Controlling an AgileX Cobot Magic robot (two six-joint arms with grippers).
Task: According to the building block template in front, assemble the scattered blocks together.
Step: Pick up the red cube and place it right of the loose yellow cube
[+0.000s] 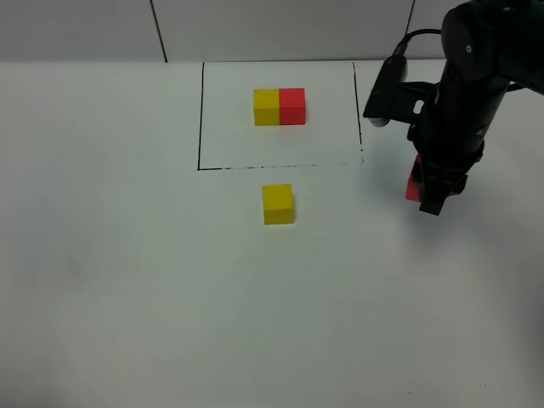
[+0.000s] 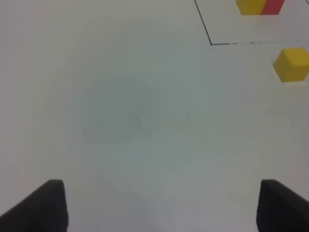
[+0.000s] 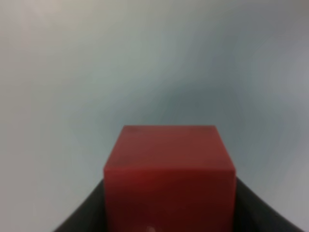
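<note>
The template is a joined yellow and red pair inside a black-lined rectangle at the back of the table, also seen in the left wrist view. A loose yellow cube sits just in front of that rectangle. To its right, my right gripper is shut on the red cube, holding it well above the table. My left gripper is open over bare table, well to the left of the yellow cube; its arm is outside the exterior view.
The table is white. The black frame line marks the template area. The right arm's black body rises over the table's back right.
</note>
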